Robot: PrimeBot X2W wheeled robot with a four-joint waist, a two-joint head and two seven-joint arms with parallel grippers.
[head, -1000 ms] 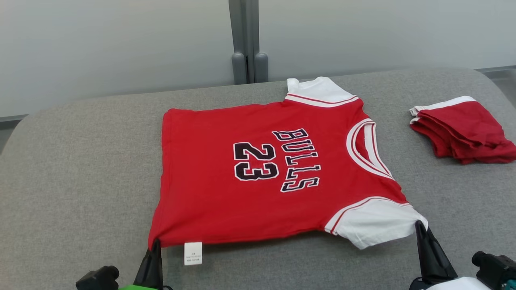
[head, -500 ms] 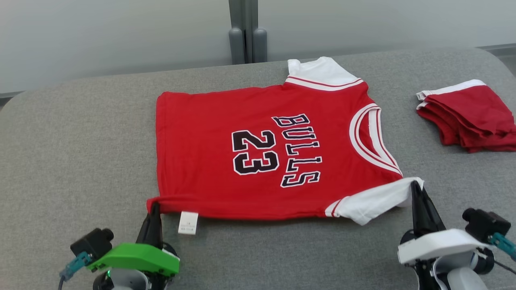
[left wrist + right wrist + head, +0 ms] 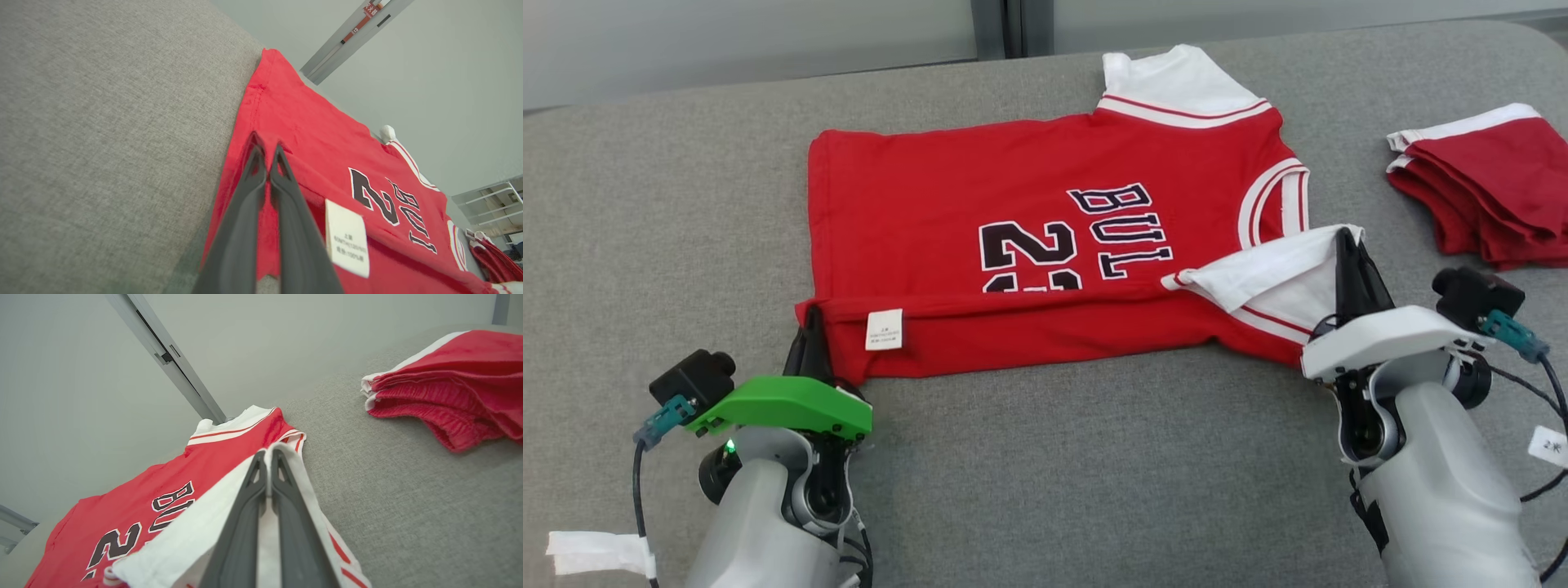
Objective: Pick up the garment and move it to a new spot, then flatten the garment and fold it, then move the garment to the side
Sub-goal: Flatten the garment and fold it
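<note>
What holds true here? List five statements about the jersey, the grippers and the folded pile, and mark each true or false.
1. The left gripper is shut on the jersey at its hem corner. True.
2. The right gripper grips the far sleeve. False: it grips the near white sleeve, lifted over the jersey.
3. The jersey's near edge lies folded over, hiding the bottom of the number. True.
4. The care label is hidden under the fold. False: it shows on top, beside the left gripper.
5. The folded red pile lies on the robot's left. False: it lies to the right.
</note>
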